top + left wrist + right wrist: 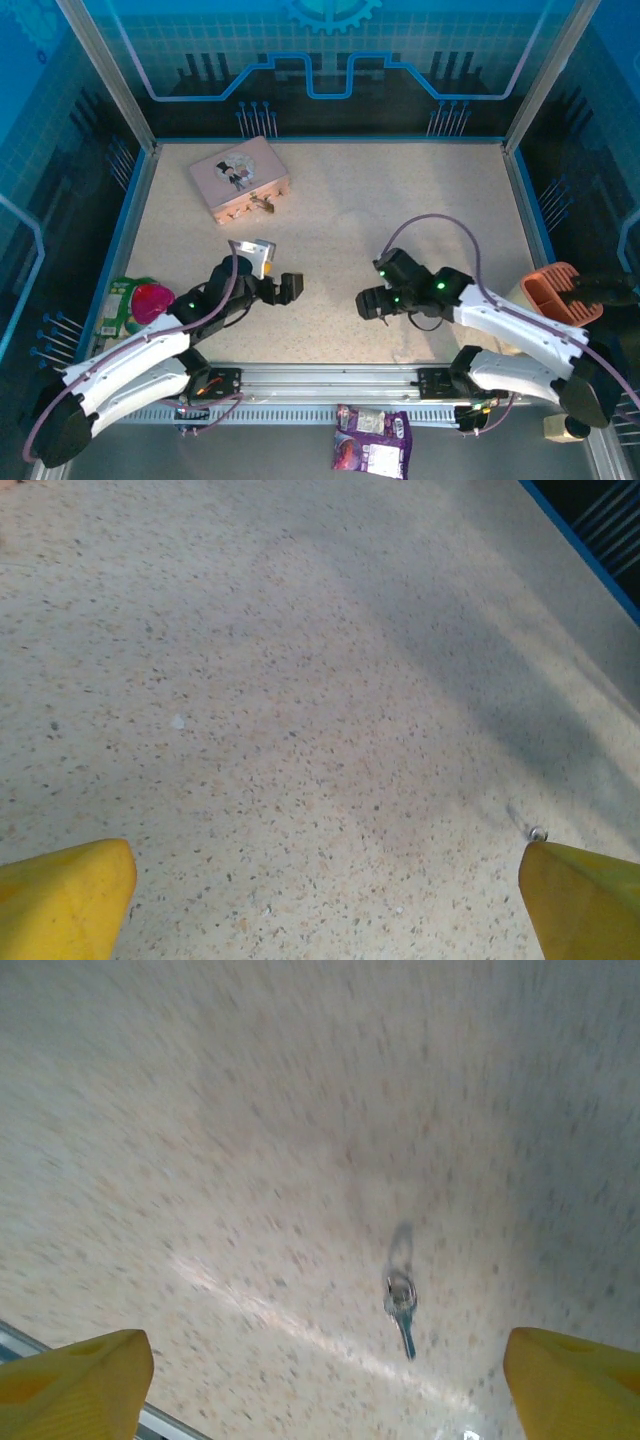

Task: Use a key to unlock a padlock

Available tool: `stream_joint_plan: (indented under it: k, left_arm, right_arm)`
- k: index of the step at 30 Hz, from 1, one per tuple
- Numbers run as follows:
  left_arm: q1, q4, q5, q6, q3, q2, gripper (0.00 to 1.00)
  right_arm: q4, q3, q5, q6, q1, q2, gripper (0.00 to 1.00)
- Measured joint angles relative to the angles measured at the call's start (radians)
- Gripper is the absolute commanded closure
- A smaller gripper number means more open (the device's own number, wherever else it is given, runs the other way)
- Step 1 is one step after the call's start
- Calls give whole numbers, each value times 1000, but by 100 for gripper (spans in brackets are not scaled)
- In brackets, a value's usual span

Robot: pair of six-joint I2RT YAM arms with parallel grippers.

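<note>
My left gripper (291, 288), right gripper (364, 303) hanging released; small silvery metal key (401, 1305) lying on desk (400, 200) under right one; pink rectangular box (240, 178) sitting shut, far-left corner.

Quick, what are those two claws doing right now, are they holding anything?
Left gripper: open, holding nothing.
Right gripper: open, empty; the tiny silvery metal key lies loose in front of it.
</note>
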Motion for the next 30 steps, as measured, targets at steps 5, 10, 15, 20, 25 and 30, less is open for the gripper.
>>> stream_joint_plan:
  k: [5, 10, 15, 20, 25, 30]
  left_arm:
    - [-14, 51, -22, 35, -59, -5, 1]
    - [-31, 93, -62, 47, -96, -53, 1]
    - [-33, 121, -78, 48, -99, -77, 1]
    - [-33, 144, -77, 47, -99, -56, 1]
    - [-33, 150, -77, 47, -99, -28, 1]
    - [-33, 154, -73, 47, -99, -18, 1]
  right_arm:
    - [-6, -17, 6, 53, 11, 137, 27]
    - [-27, -1, 12, 66, 11, 288, 43]
    - [-48, 61, 33, 69, 11, 404, 58]
    - [-55, 96, 56, 66, 11, 468, 64]
    - [-55, 111, 61, 66, 10, 496, 71]
    - [-52, 124, 56, 66, 11, 521, 74]
